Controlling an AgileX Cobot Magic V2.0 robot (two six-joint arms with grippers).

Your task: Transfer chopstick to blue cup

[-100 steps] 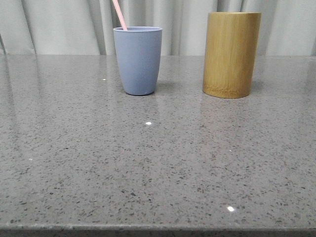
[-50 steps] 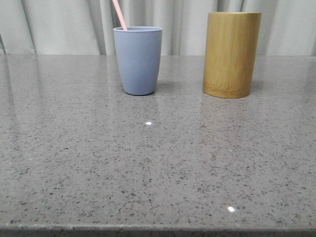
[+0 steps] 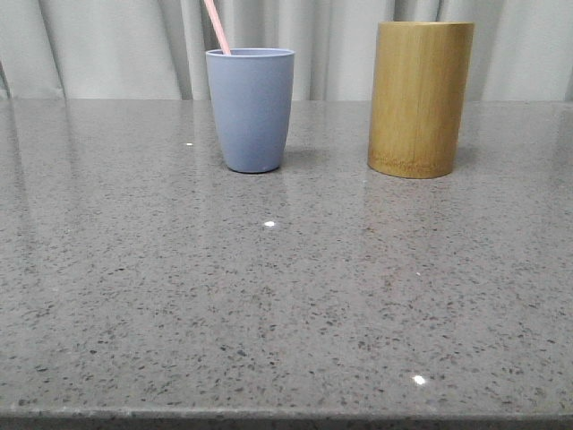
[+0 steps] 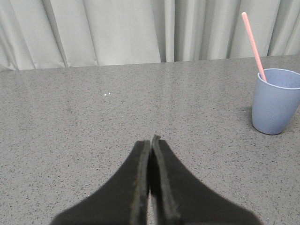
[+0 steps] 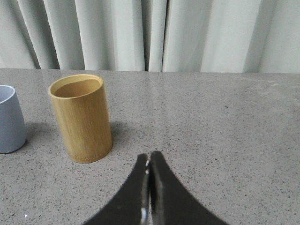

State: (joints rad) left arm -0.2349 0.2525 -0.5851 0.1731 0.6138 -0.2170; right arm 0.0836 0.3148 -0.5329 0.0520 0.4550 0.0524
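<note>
On the speckled grey stone table (image 3: pixel 269 296), the plain matte grey-blue tapered cup (image 3: pixel 251 109) stands left of the tall yellow-brown bamboo cylinder (image 3: pixel 419 98), with one thin pale pink chopstick (image 3: pixel 217 27) leaning inside it, just as it did earlier, so no transfer shows. Left gripper (image 4: pixel 151 143) and right gripper (image 5: pixel 149 159) hang low over bare table, well back from both vessels, each pressed closed and holding nothing.

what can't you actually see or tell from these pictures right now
- Chopstick: top cut off by the front view's upper edge; lower end hidden inside the blue cup.
- Bamboo holder: bottom of its inside hidden by its wall, right wrist view.
- Both grippers: outside the front view.
</note>
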